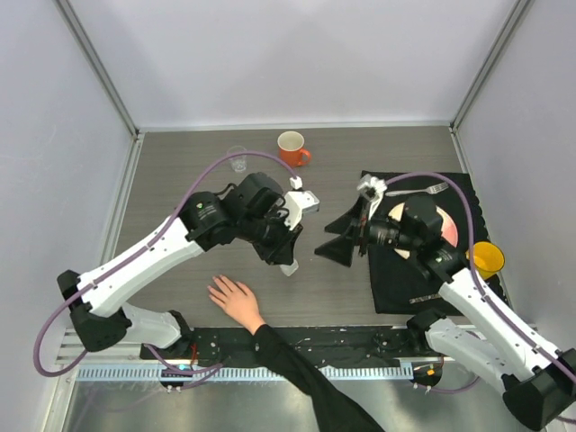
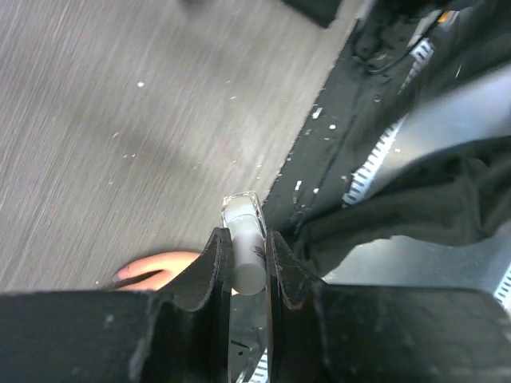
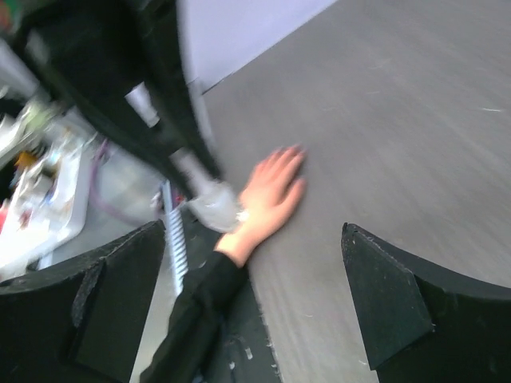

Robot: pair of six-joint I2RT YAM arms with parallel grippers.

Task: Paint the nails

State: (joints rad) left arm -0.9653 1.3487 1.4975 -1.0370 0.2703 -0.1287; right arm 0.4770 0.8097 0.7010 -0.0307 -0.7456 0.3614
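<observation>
A bare human hand [image 1: 236,300] with spread fingers and a black sleeve [image 1: 306,373] lies flat on the grey table near the front. Its nails are too small to make out. My left gripper [image 1: 284,252] is shut on a small clear white-capped bottle [image 1: 290,267] and holds it just right of and beyond the hand. In the left wrist view the bottle [image 2: 243,247] sits between the fingers [image 2: 204,267], with a fingertip of the hand [image 2: 156,270] at the left. My right gripper [image 1: 337,241] is open and empty, right of the bottle. In the right wrist view the hand [image 3: 271,199] lies ahead between the wide jaws.
An orange mug [image 1: 292,148] and a clear glass [image 1: 237,158] stand at the back. A black mat [image 1: 400,279] at the right carries a plate [image 1: 447,229], a fork [image 1: 432,189] and a yellow cup [image 1: 487,259]. A black strip [image 1: 360,337] runs along the front edge.
</observation>
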